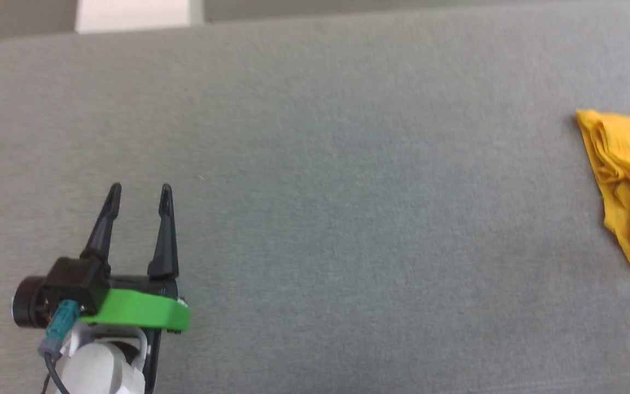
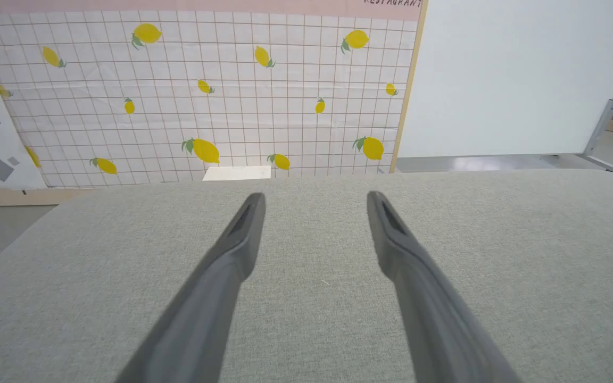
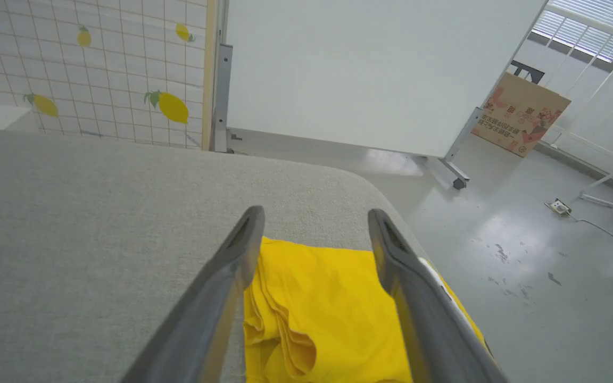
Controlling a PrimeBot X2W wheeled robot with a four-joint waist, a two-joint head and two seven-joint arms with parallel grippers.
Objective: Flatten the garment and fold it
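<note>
Closest to the head camera, at the lower left, the left gripper (image 1: 140, 191) hovers over bare grey fabric, its jaws spread wide with nothing between them. That grey fabric covers the whole bench (image 1: 348, 219), which has a rounded corner on the right. The garment (image 1: 616, 158) lies far to the right beside that corner, crumpled into a yellow heap of soft folds, well apart from the left gripper. The right gripper (image 3: 317, 213) is over the heap, its jaws wide open too: in the right wrist view one dark finger runs along each side of the yellow cloth, and the tips reach just past its far edge. They grip nothing, and whether they touch the cloth I cannot tell. Beyond the bench stand a wall panel printed with lemons on a grid (image 2: 205, 106), a white board on a metal frame (image 3: 365, 69) and a cardboard box (image 3: 519, 114) on the glossy grey floor (image 3: 524, 276)
</note>
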